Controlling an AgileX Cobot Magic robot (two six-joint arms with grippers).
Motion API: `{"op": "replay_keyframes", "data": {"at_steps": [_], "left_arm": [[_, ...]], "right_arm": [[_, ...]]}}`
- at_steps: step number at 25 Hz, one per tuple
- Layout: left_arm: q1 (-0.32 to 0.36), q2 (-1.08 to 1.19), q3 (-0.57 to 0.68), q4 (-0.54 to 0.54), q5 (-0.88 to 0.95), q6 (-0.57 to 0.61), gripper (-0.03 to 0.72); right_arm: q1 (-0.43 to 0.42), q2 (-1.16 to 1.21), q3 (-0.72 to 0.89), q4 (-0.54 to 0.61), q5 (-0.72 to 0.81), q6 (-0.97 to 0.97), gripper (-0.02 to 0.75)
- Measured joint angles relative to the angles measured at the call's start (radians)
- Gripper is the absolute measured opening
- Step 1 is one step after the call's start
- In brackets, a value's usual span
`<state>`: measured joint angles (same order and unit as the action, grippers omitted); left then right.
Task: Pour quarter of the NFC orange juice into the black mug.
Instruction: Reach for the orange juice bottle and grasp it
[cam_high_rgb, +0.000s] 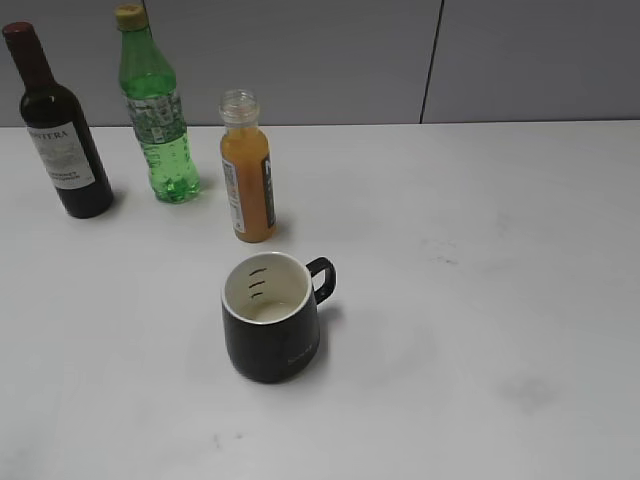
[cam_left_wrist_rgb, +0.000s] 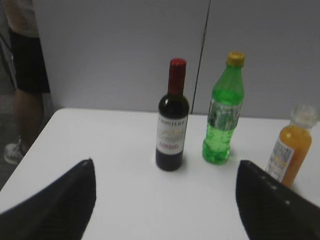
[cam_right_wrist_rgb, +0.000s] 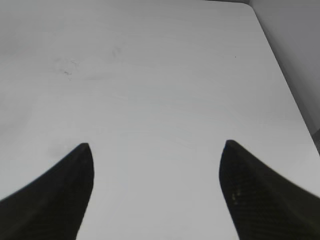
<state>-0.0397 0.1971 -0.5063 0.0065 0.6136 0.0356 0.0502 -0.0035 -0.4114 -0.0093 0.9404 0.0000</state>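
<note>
Showing only cropped fingertips, the left tool (cam_left_wrist_rgb: 165, 200) and right tool (cam_right_wrist_rgb: 155, 190) stand spread, empty, over the tabletop (cam_right_wrist_rgb: 160, 75).

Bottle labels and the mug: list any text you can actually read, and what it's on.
"...NTERA": white label of the dark wine bottle, first letters cut off by the curve; the smaller lines below are too blurred.
Green plastic bottle: label print too small to read.
NFC orange juice: label text illegible.
Black mug: faint mark on the side, unreadable; the inside shows only three dark dashes.
</note>
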Motion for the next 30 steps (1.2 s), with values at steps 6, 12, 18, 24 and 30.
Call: {"op": "replay_keyframes", "data": {"at_steps": [6,12,18,24,30], "left_arm": [[-0.001,0.244,0.003,-0.038,-0.376,0.016,0.679],[-0.094,0.552,0.029,-0.04,-0.777,0.014,0.662],[-0.239,0.9,0.033,-0.007,-1.084,-0.01,0.646],[-0.248,1.23,0.016,0.246,-1.275,-0.271,0.646],[-0.188,1.439,-0.079,0.525,-1.394,-0.392,0.646]], "right_arm": [[0.0,0.0,0.0,0.0,0.0,0.0,0.594],[0.0,0.0,0.0,0.0,0.0,0.0,0.594],[0.0,0.0,0.0,0.0,0.0,0.0,0.594],[0.0,0.0,0.0,0.0,0.0,0.0,0.594],[0.0,0.0,0.0,0.0,0.0,0.0,0.594]]}}
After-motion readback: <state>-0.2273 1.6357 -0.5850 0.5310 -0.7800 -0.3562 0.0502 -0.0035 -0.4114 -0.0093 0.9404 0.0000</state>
